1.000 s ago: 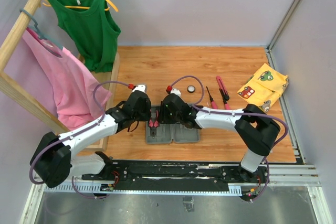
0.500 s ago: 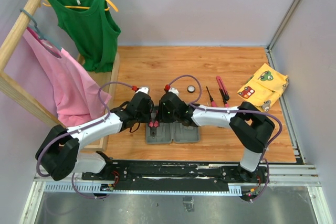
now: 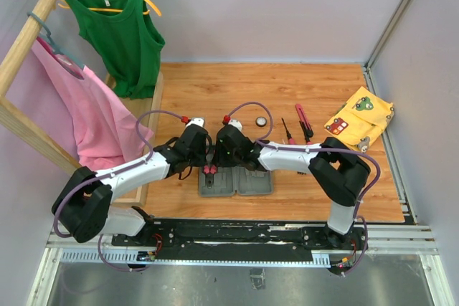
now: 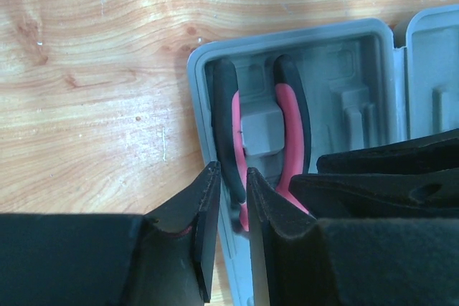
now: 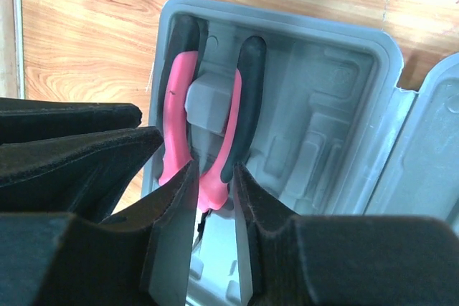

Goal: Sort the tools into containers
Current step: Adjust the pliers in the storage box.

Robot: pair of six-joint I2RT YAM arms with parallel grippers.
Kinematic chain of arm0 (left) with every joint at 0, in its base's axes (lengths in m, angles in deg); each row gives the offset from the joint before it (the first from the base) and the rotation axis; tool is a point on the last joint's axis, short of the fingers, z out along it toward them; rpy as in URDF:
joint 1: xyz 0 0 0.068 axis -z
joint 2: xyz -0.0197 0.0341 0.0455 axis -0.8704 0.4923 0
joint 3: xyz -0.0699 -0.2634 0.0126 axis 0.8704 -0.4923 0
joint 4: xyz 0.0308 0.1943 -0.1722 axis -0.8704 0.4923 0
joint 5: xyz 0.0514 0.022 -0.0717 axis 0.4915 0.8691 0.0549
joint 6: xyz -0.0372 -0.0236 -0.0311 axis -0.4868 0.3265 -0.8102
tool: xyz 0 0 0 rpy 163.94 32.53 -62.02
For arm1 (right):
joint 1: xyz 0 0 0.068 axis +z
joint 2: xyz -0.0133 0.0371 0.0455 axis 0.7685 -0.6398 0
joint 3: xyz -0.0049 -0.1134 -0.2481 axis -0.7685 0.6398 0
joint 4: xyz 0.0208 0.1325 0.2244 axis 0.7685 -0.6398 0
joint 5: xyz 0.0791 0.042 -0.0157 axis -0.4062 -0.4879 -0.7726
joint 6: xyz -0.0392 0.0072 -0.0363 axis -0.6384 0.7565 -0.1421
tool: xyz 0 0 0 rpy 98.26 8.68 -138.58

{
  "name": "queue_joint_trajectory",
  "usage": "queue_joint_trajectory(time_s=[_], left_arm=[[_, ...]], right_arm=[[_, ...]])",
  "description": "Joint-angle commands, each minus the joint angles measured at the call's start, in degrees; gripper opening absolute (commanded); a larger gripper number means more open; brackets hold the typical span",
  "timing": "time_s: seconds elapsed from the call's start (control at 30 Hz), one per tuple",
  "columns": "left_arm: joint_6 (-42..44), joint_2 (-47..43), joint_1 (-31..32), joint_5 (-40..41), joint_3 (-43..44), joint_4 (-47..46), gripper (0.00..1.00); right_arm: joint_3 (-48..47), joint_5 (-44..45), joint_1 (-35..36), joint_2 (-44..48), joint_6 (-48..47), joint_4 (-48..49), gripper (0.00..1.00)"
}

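Leaning both arms inward over open grey tool case (image 3: 247,185); closing on pliers (image 4: 290,123) handle w/ L gripper (image 4: 231,185); straddling pink handles w/ R gripper (image 5: 214,180), clamping or not, can't tell.

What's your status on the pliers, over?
Left tool and right tool both closing on pliers. Pliers lying in grey case. Nothing blocking.

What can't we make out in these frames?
Left gripper, right gripper: clamped on a handle or only straddling it, unclear.
Pliers head: both wrist views, hidden behind those grippers.
Grey case far slots: top view, under the grippers.
Loose tools: top view, too small to name.
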Motion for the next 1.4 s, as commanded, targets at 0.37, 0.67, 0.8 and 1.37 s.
queue_joint_trajectory(time_s=[0.37, 0.67, 0.8, 1.37], left_arm=[[0.8, 1.9, -0.4, 0.8, 2.3, -1.6, 0.24], [1.0, 2.6, -0.4, 1.7, 2.4, -1.6, 0.23], [0.8, 3.5, -0.4, 2.1, 2.9, -1.0, 0.20], [-0.6, 7.5, -0.4, 3.9, 3.6, 1.9, 0.10]], right_arm=[[-2.5, 1.1, -1.8, -3.2, 0.2, -2.6, 0.20], [-2.4, 0.8, -1.8, -3.9, 0.4, -2.7, 0.16], [-2.5, 0.9, -1.8, -3.6, 0.5, -3.0, 0.15], [-2.7, 1.4, -1.8, -3.5, 0.3, -5.1, 0.14]])
